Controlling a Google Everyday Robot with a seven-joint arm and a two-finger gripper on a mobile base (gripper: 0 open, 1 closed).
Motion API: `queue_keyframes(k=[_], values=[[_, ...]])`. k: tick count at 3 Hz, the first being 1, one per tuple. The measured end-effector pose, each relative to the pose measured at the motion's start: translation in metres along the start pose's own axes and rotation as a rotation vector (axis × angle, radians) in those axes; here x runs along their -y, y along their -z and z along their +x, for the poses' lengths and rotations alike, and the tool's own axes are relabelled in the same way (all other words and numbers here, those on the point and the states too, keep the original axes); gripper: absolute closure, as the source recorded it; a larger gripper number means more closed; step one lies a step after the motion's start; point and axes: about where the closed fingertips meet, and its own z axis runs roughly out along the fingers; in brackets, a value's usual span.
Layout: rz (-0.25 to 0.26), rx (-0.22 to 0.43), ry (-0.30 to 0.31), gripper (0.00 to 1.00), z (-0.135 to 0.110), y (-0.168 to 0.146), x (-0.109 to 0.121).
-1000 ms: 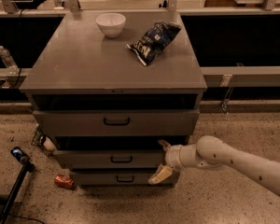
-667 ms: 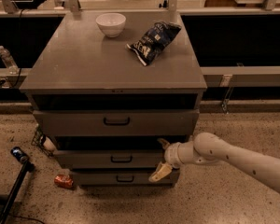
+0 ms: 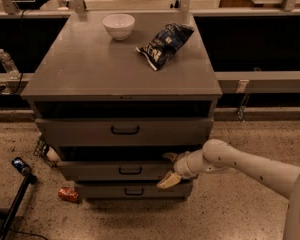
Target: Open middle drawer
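Note:
The grey cabinet (image 3: 120, 79) has three drawers. The middle drawer (image 3: 90, 170) has a flat grey front with a small black centre pull (image 3: 130, 170), and a dark gap shows above it. My gripper (image 3: 169, 169) is at the right end of this drawer's front, reaching in from the right on the white arm (image 3: 240, 165). It is open, with one finger (image 3: 170, 157) at the front's top edge and the other finger (image 3: 168, 180) at its lower edge. The top drawer (image 3: 80, 132) and bottom drawer (image 3: 105, 190) sit above and below.
A white bowl (image 3: 118, 25) and a dark chip bag (image 3: 165, 44) lie on the cabinet top. A water bottle (image 3: 7, 64) stands at the left. A red can (image 3: 68, 194), a blue can (image 3: 19, 165) and a black pole (image 3: 12, 209) are on the floor to the left.
My gripper has edged slightly left along the middle drawer's front. The drawers have not visibly moved.

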Motion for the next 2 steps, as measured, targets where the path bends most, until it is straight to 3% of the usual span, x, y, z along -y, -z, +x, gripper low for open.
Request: queue_keyframes(k=[2], values=[[-0.022,-0.011,-0.006,0.72,0.0027,-0.0023,-0.0031]])
